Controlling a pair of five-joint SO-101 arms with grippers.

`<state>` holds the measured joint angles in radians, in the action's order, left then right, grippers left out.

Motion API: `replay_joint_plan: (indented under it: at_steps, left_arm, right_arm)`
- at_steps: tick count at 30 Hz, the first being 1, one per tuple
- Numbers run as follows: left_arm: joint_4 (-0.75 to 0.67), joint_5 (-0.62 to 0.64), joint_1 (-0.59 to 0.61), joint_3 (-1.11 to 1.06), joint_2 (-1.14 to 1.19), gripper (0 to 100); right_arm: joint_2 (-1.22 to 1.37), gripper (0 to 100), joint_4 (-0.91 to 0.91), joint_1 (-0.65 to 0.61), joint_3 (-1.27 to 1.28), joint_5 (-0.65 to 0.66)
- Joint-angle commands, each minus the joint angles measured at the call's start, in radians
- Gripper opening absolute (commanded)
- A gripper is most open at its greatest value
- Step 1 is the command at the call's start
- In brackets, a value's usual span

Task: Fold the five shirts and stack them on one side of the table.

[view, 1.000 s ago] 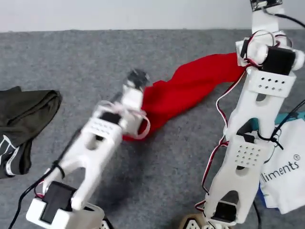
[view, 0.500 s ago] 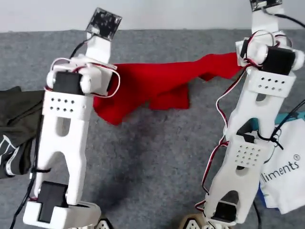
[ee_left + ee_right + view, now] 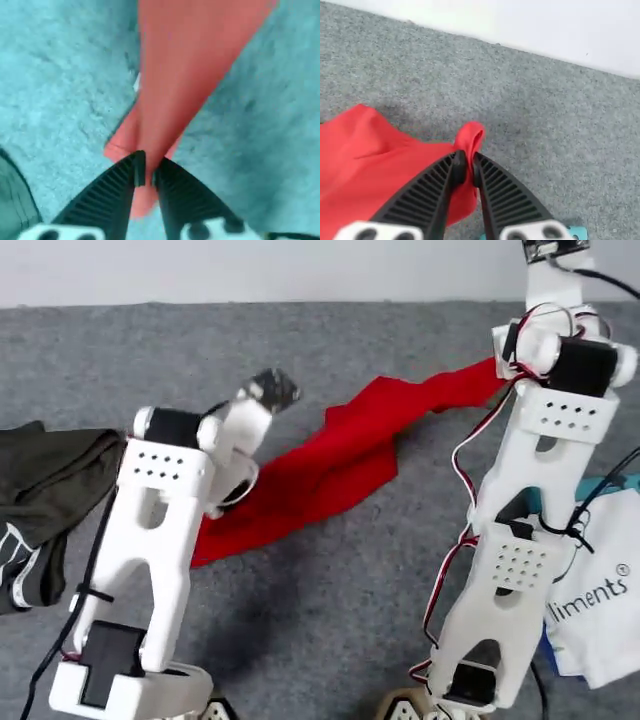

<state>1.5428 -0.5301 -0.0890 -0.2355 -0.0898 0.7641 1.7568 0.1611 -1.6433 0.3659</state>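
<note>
The step in hand seems to be the folding of the red shirt (image 3: 340, 455). It stretches slantwise over the grey table (image 3: 330, 630), and each end is pinched: one by the left gripper (image 3: 146, 172), the other by the right gripper (image 3: 466, 167) near the far edge. The next move, I think, must spread the twisted cloth flat before any fold.

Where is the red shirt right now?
In the high view, the red shirt is stretched across the middle of the grey table, pinched at one end by the left hand and at the other by the right hand.
</note>
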Motion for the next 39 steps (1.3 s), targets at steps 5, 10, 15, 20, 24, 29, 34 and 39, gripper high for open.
replay_joint_plan:
  at_steps: [5,10,15,20,24,29,34,39]
  left_arm:
    - [-0.523,-0.221,0.066,-0.341,-0.035,1]
    - [-0.798,0.058,0.141,-0.332,-0.037,1]
    - [-0.701,0.209,0.157,-0.266,-0.046,5]
    - [-0.486,0.212,0.153,-0.13,-0.046,6]
    - [-0.284,0.212,0.15,0.015,-0.046,6]
    - [-0.069,0.207,0.031,0.067,-0.037,6]
    - [-0.002,0.209,-0.178,-0.004,-0.037,6]
    - [-0.006,0.209,-0.374,-0.116,-0.037,6]
  right_arm:
    - [-0.067,0.9,0.041,-0.05,0.002,0.005]
    - [-0.067,0.9,0.041,-0.104,0.091,0.005]
    - [-0.076,0.9,0.041,-0.151,0.101,0.005]
    - [-0.177,0.9,0.041,-0.193,0.049,0.005]
    - [-0.32,0.9,0.041,-0.229,0.041,0.005]
    - [-0.409,0.9,0.039,-0.242,0.141,0.005]
    - [-0.409,0.9,0.039,-0.243,0.273,0.003]
    - [-0.42,0.9,0.039,-0.246,0.296,0.003]
